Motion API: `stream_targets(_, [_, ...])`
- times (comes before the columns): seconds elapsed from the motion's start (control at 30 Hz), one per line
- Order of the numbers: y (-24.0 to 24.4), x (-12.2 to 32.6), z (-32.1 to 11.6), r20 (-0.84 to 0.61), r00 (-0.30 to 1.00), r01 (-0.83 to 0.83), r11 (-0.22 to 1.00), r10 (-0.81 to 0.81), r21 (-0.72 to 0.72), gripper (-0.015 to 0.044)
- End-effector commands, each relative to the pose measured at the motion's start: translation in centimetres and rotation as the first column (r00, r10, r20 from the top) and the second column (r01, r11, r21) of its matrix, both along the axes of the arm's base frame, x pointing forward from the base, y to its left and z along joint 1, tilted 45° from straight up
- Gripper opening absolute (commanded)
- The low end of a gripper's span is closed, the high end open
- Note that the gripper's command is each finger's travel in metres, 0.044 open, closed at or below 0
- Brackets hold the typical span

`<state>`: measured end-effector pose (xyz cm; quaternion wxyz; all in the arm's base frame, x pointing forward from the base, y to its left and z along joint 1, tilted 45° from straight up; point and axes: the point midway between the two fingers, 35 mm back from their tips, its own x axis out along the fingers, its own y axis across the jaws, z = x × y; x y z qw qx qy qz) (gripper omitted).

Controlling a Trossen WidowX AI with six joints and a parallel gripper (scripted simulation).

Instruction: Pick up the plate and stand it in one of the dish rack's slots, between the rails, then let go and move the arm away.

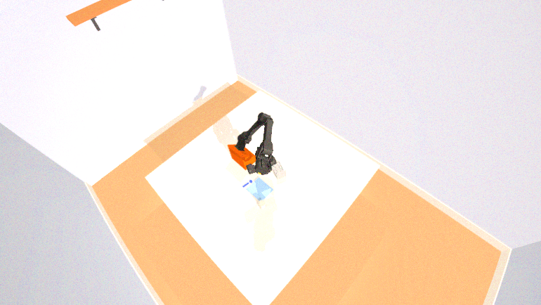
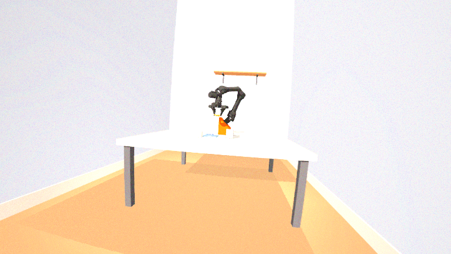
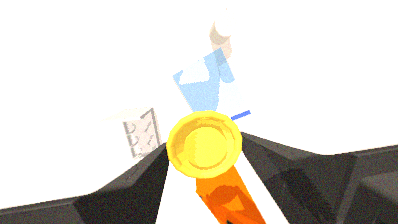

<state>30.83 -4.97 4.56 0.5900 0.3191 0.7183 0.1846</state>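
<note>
Above the surface (image 2: 176,143), the end effector (image 3: 204,145) is clenched on the yellow plate (image 3: 204,144), which hangs lifted between its fingers. Step in hand: transport. The dish rack (image 3: 141,132) stands near, beside the blue mat (image 3: 207,85). Next, the plate probably needs tilting upright, aligned between rails.
</note>
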Motion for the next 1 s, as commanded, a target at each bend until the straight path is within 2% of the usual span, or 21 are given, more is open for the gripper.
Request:
stream_targets(0.0, [1.2,-0.5,1.4,-0.091,0.991,0.099,0.995,-0.100,-0.014,0.0000])
stream_targets(0.23, [3.4,-1.4,3.8,-0.246,0.929,0.267,0.961,-0.276,-0.069,0.0000])
stream_targets(0.47, [5.4,-2.7,5.9,-0.382,0.814,0.414,0.898,-0.438,-0.147,0.0000])
stream_targets(0.97, [9.6,-6.4,9.8,-0.582,0.420,0.623,0.687,-0.696,-0.373,0.0000])
